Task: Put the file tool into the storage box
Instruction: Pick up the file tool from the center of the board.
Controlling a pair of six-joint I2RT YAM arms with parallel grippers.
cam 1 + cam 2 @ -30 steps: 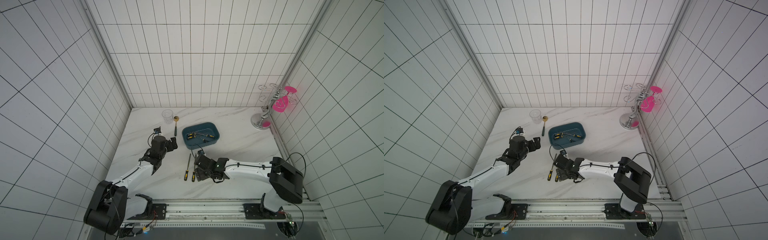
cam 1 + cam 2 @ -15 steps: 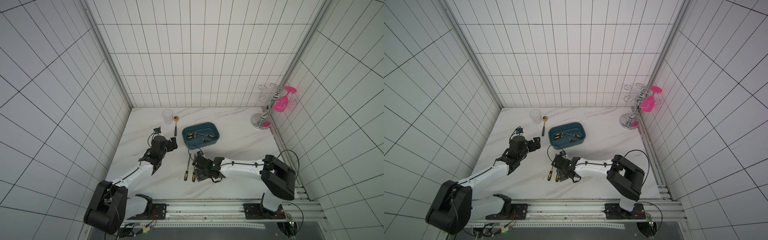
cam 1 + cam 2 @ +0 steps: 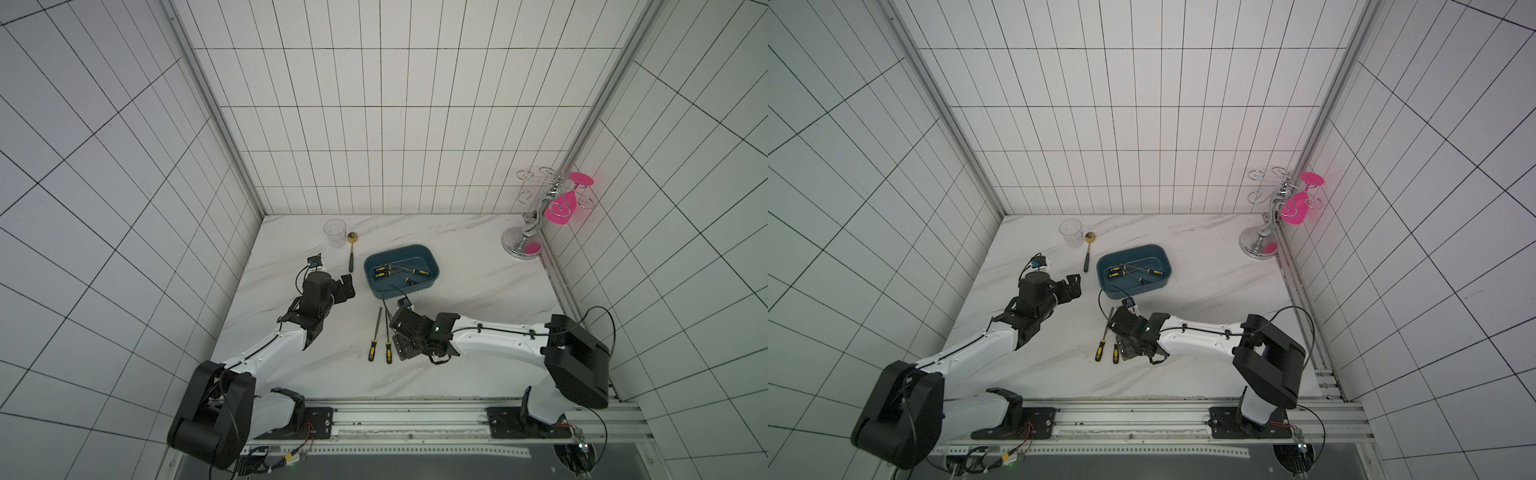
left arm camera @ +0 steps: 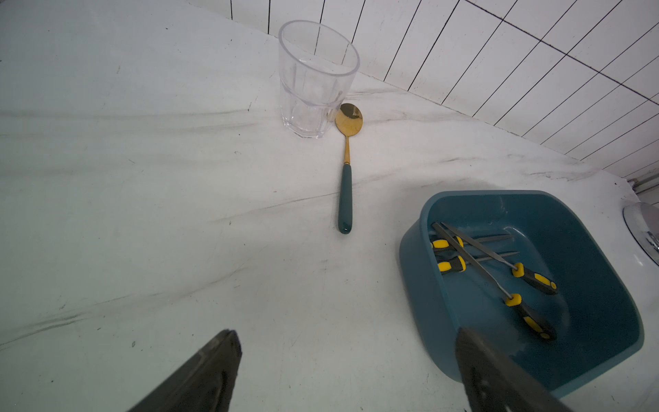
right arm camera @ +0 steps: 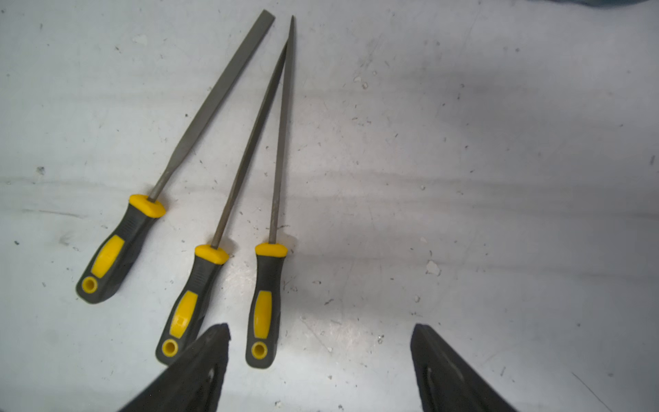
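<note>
Three file tools with black-and-yellow handles lie side by side on the marble: a flat one [image 5: 121, 246], a middle one [image 5: 192, 299] and a thin one [image 5: 265, 303]. My right gripper [image 5: 321, 331] hovers low over their handle ends, open and empty. The thin file's handle lies just inside one finger [image 5: 210, 356]. Both top views show only two of these handles [image 3: 372, 350] [image 3: 1099, 351] left of the right gripper [image 3: 403, 349]. The teal storage box [image 3: 399, 293] [image 4: 413, 271] holds several files [image 4: 531, 276]. My left gripper [image 4: 347, 335] [image 3: 347, 286] is open and empty, left of the box.
A clear glass [image 3: 335, 232] and a gold spoon with a green handle [image 3: 352, 249] sit at the back left. A chrome glass rack with a pink glass [image 3: 536, 216] stands in the back right corner. Tiled walls close in three sides.
The right arm's elbow swung left and back again, while its gripper stayed over the file handles. The left arm has not moved.
</note>
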